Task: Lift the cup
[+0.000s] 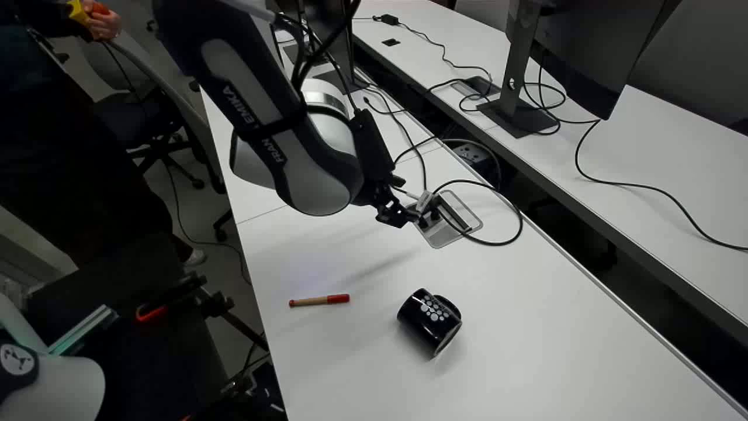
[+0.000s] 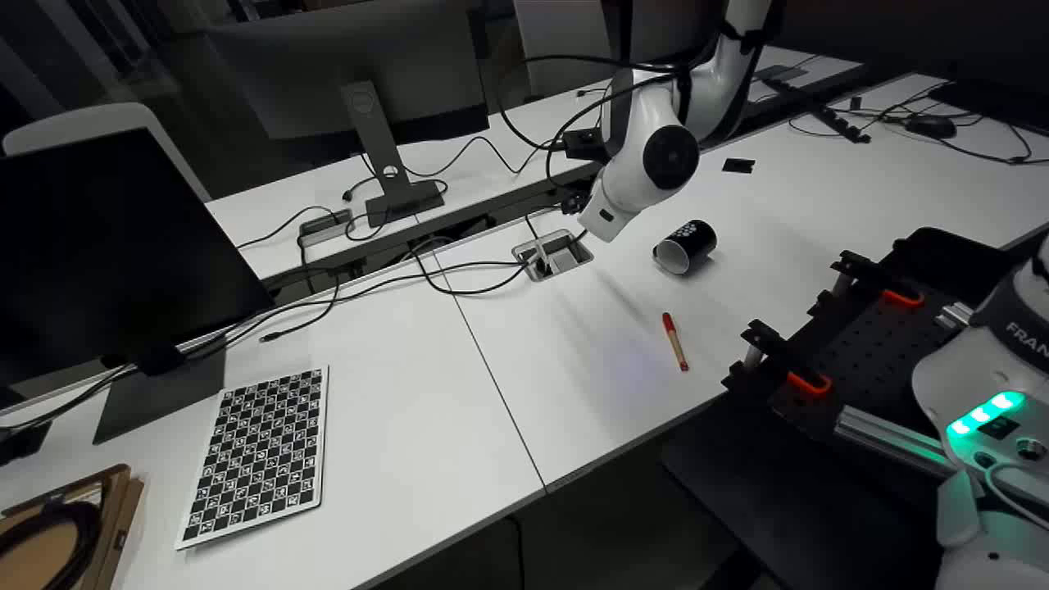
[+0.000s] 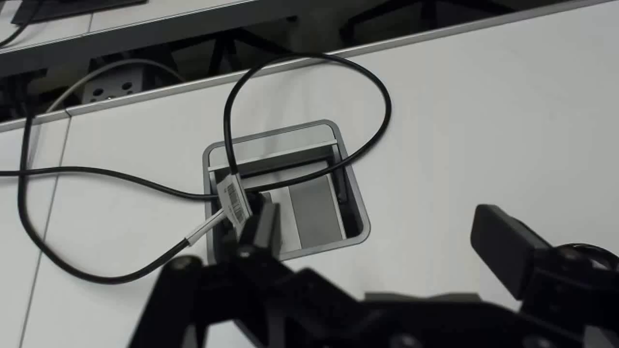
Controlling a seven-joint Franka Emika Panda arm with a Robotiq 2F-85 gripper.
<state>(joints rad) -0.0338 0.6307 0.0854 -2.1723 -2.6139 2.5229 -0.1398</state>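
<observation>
Though sideways, glossy cup (image 1: 428, 323) (pale-dotted).

Glossy cup (image 1: 428, 320), smooth tabletop (image 1: 543, 345), matt hand (image 3: 379, 234)

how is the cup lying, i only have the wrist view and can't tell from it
Observer: In both exterior views the cup lies on its side on the table.
Operator: anything lying near it
Observer: Yes, a red-and-tan pen lies on the same table, apart from the cup.
Operator: anyone about
Observer: Yes, a person's hand shows past the table's edge in an exterior view.
</observation>
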